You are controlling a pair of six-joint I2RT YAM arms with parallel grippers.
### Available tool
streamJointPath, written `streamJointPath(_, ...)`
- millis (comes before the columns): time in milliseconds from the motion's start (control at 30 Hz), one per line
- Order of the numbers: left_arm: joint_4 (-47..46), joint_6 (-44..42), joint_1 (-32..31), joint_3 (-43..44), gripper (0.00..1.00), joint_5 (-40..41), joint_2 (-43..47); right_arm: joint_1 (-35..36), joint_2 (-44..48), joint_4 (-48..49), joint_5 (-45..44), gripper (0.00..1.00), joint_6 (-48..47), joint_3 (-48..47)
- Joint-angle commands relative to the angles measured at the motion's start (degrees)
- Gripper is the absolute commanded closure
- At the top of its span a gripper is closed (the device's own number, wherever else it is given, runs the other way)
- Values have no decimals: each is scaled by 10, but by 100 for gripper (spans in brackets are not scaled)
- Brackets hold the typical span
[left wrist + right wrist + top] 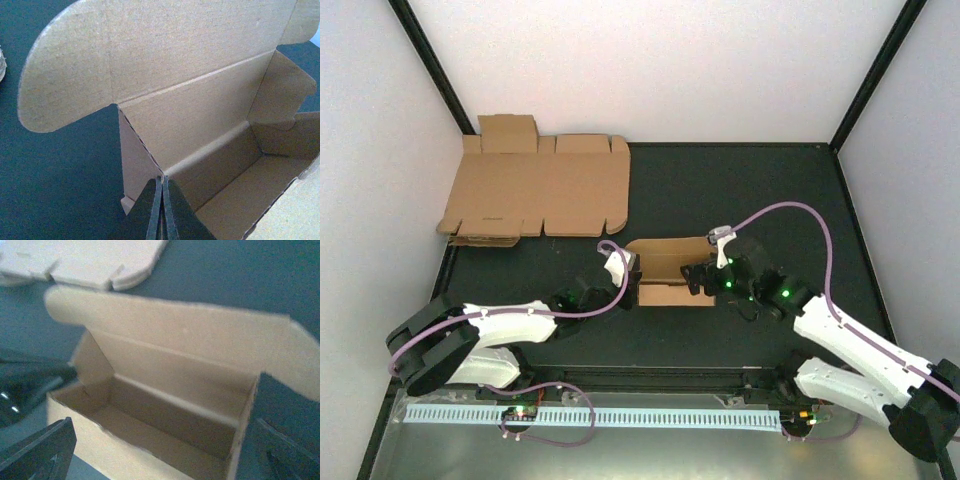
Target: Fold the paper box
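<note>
The paper box point(665, 270) stood on the table point(750, 190), nearer the arms than the flat cardboard sheets point(535, 190) and to their right. Its walls were up and its lid flap point(165, 50) open, likely so the lid could be tucked next. The left end effector point(162, 181) was fully closed at the box end facing the sheets, fingertips point(176, 204) against that end wall point(135, 165), apparently steadying it. Whether card was pinched between them could not be told. The right end effector point(698, 277), at the end away from the sheets, gaped wide and held nothing.
</note>
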State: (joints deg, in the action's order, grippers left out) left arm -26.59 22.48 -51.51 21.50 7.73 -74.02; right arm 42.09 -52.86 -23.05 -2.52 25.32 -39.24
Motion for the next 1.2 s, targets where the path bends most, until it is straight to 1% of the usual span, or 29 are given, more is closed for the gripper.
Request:
streamJointPath(0,8,-9,-7,7,99,-4,-5,-2,-13,-75,20,1,2,7)
streamJointPath(100,10,-9,-7,9,99,-6,-7,-4,-1,-53,19,1,13,35)
streamJointPath(167,13,-9,-7,11,98,-7,-9,-8,2,-47,10,0,13,36)
streamJointPath(300,17,-8,-7,11,98,-8,-9,-11,4,-39,-11,2,-17,-9)
streamJointPath(367,17,-9,-7,12,98,-8,-9,-15,-15,-41,-7,2,-35,-45)
streamJointPath(433,17,-9,-7,13,99,-8,-10,-16,-42,-43,5,2,-66,-80)
streamJointPath(600,21,-13,-7,15,98,-5,-9,-16,-119,-57,38,9,-183,-160)
streamJointPath(700,24,-15,-7,16,98,-5,-8,-16,-171,-63,94,14,-254,-197)
streamJointPath(767,23,-15,-7,17,98,-5,-9,-17,-215,-88,93,16,-279,-230)
streamJointPath(867,21,-15,-7,17,98,-7,-13,-17,-265,-114,78,15,-308,-270)
streamJointPath(1000,21,-16,-7,20,98,-9,-17,-17,-310,-122,104,14,-382,-291)
streamJointPath(1167,19,-17,-7,22,98,-8,-21,-17,-330,-148,137,13,-470,-301)
